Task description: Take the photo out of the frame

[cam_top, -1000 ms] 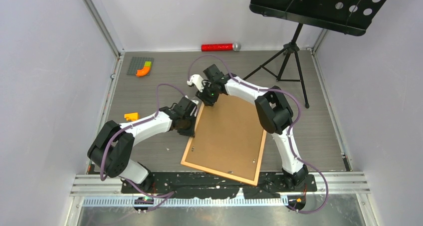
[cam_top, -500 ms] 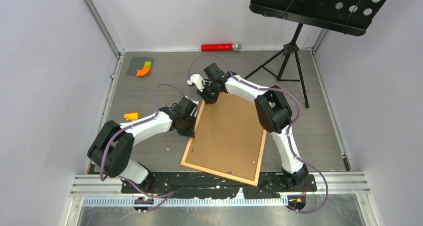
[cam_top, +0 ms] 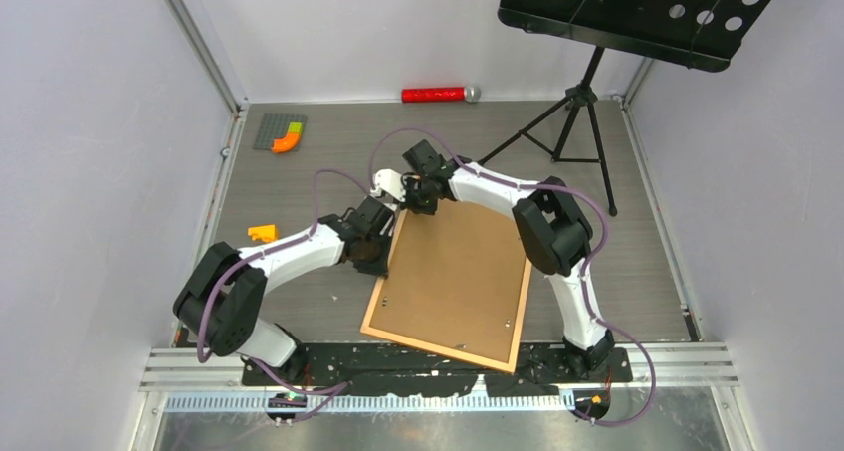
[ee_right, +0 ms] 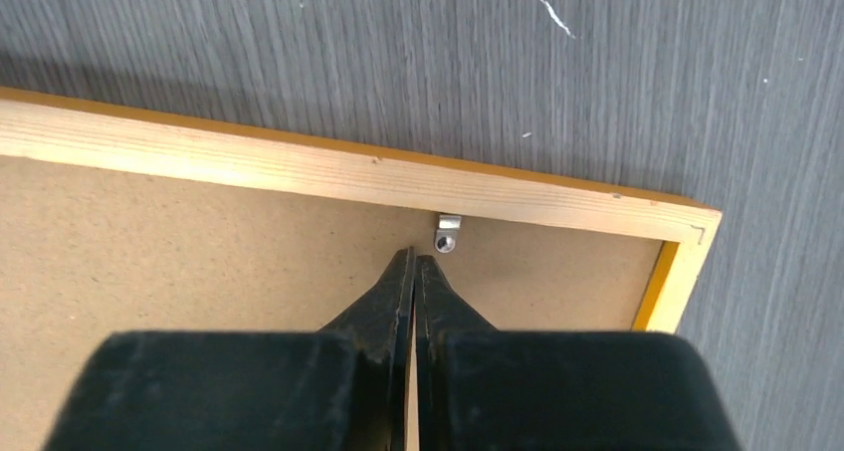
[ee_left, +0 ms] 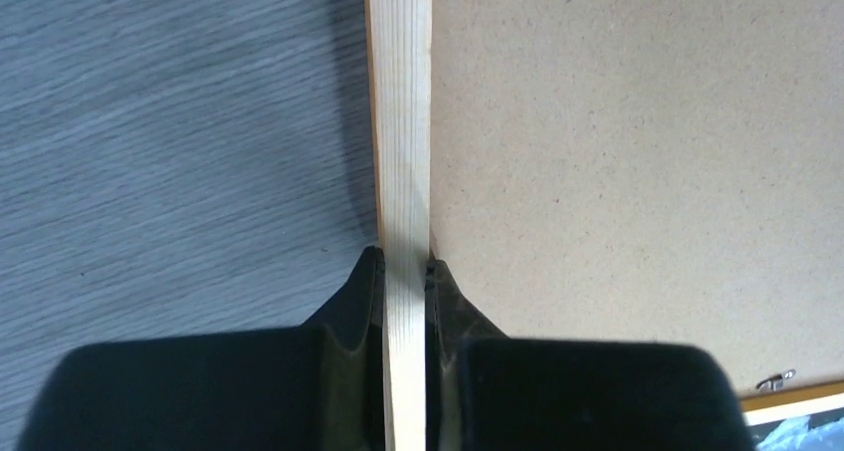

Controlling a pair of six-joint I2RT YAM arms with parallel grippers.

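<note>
The frame lies face down on the floor, its plain brown backing board facing up. The photo is hidden under the board. My left gripper is shut on the frame's left rail; in the left wrist view its jaws pinch the pale wood rail from both sides. My right gripper is shut and empty at the far end. In the right wrist view its tips rest over the backing board, just below a small metal clip on the left rail.
A black music stand stands at the back right, its tripod legs near the frame's far right corner. A red cylinder lies at the back wall. A grey baseplate with an orange piece and a small orange block lie at left.
My right wrist has shifted a little to the left and nearer along the left rail. The left gripper and the frame have not visibly moved.
</note>
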